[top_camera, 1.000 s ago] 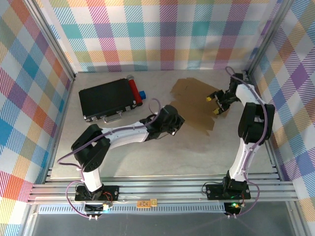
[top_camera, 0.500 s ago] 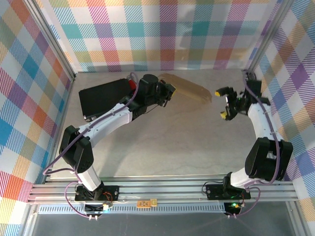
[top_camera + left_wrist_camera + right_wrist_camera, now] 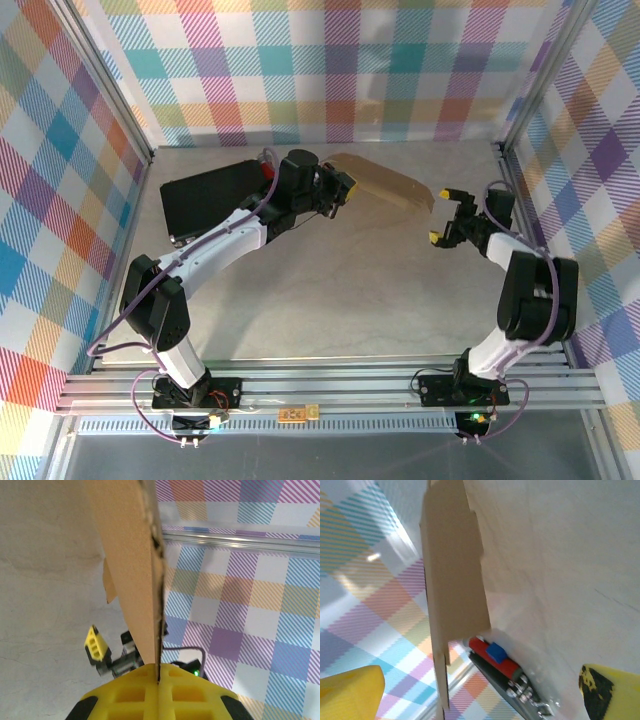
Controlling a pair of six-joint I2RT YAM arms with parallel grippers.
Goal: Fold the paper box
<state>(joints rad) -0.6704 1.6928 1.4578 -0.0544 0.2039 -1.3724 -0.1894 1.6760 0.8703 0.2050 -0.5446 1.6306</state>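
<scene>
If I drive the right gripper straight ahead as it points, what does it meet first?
Most likely the paper box, held up by the left gripper, in line with the open right gripper. Depth is hard to judge.

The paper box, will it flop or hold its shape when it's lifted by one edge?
Likely stiff: pinched at one edge by the left tool, the paper box juts out flat, without drooping. Probably light, since that single pinch seems to carry the whole sheet. Its thin edge may slip or pivot if pushed.
</scene>
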